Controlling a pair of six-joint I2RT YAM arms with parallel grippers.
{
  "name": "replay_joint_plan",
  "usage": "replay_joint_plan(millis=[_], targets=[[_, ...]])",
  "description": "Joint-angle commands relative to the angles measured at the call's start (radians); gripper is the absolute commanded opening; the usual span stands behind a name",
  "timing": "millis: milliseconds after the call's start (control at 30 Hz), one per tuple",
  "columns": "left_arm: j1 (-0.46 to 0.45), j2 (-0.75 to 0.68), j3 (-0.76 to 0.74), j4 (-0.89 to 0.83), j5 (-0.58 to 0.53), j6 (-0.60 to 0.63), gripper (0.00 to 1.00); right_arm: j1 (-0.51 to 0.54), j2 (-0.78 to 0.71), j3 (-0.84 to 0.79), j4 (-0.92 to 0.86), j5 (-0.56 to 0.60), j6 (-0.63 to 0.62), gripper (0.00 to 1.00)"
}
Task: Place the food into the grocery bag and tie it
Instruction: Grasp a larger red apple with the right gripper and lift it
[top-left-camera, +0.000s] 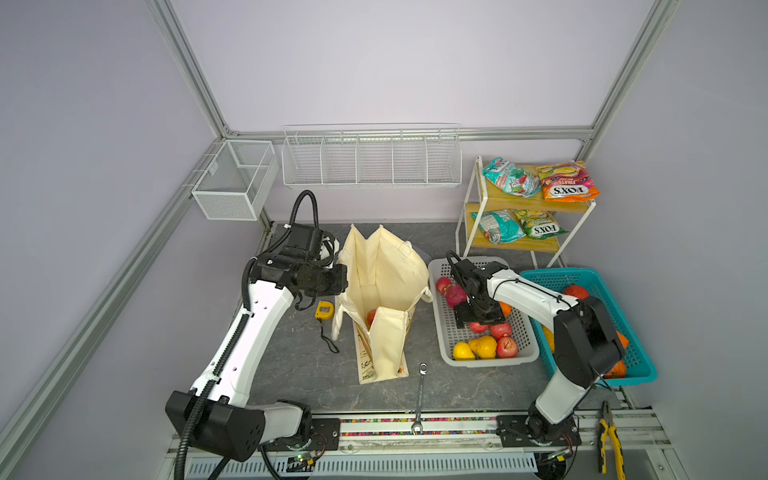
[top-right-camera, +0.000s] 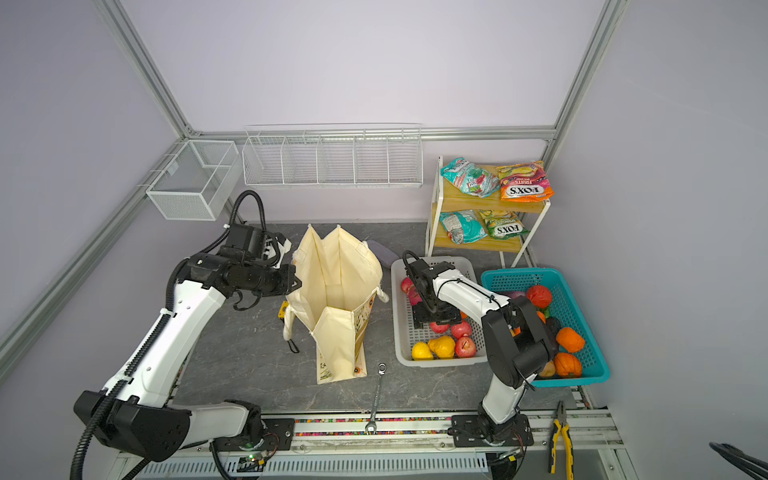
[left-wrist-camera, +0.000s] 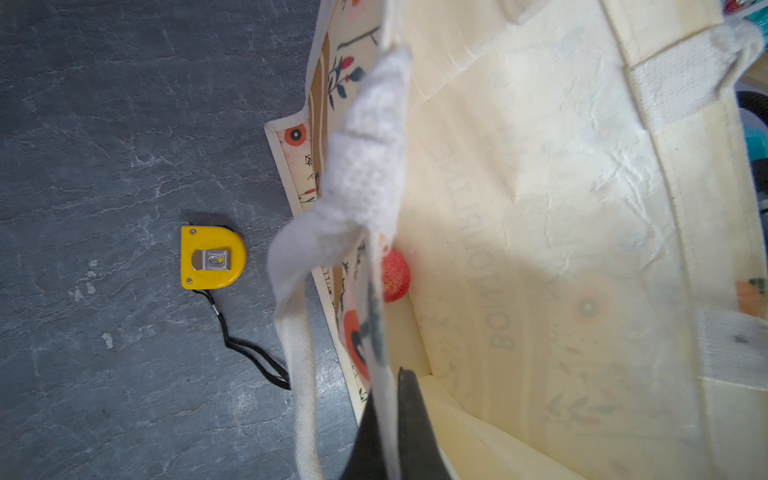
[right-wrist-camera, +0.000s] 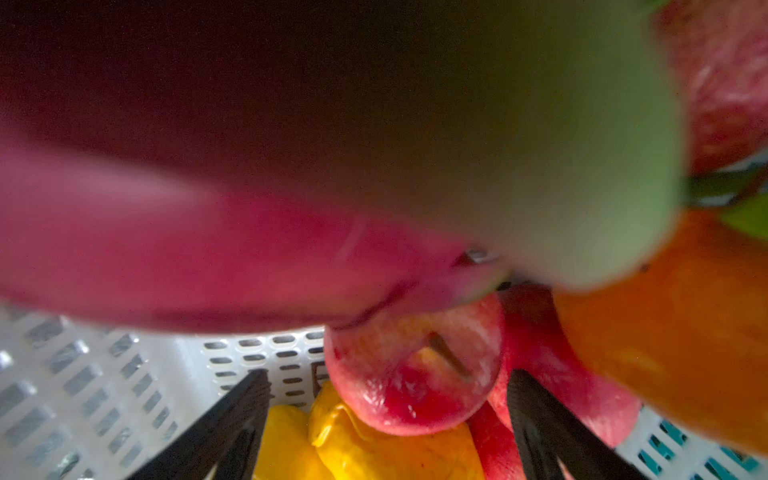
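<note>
The cream grocery bag (top-left-camera: 386, 270) stands open mid-table, with a red apple (top-left-camera: 371, 318) at its bottom. My left gripper (left-wrist-camera: 386, 440) is shut on the bag's left rim, cloth pinched between its black fingers, beside a white handle (left-wrist-camera: 365, 174). My right gripper (right-wrist-camera: 388, 399) reaches down into the grey basket (top-left-camera: 490, 361), open, its fingers on either side of a red apple (right-wrist-camera: 411, 374) without touching it. Yellow pieces (top-left-camera: 473, 349), more apples (top-left-camera: 507, 347) and a pink dragon fruit (top-left-camera: 456, 294) lie in that basket. Snack packets (top-left-camera: 567, 183) sit on the shelf.
A teal basket (top-left-camera: 640, 353) of orange fruit stands at the right edge. A yellow tape measure (top-left-camera: 324, 310) lies left of the bag, a wrench (top-left-camera: 420, 399) in front of it, pliers (top-left-camera: 609, 436) at front right. Wire baskets (top-left-camera: 370, 160) hang on the back wall.
</note>
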Motion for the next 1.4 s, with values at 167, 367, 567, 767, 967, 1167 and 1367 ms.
replay_joint_plan(millis=[167, 367, 567, 767, 967, 1167, 1367], targets=[[-0.004, 0.006, 0.036, -0.004, 0.001, 0.020, 0.00, -0.022, 0.043, 0.023, 0.009, 0.013, -0.012, 0.87], [-0.004, 0.001, 0.036, -0.008, -0.001, 0.022, 0.00, -0.026, 0.065, 0.024, 0.026, 0.004, -0.002, 0.82], [-0.004, -0.007, 0.031, -0.014, -0.005, 0.020, 0.00, -0.026, 0.068, 0.026, 0.028, -0.004, 0.000, 0.74], [-0.004, -0.015, 0.024, -0.010, -0.008, 0.018, 0.00, -0.027, 0.059, 0.017, 0.018, -0.001, 0.001, 0.69], [-0.004, -0.024, 0.015, -0.007, -0.006, 0.013, 0.00, -0.028, 0.041, 0.023, -0.001, 0.001, 0.001, 0.63], [-0.004, -0.034, 0.008, -0.011, -0.016, 0.019, 0.00, -0.028, -0.026, 0.055, -0.048, -0.016, 0.031, 0.58], [-0.004, -0.036, 0.008, -0.008, -0.024, 0.029, 0.00, -0.028, -0.132, 0.112, -0.112, -0.018, 0.069, 0.57]])
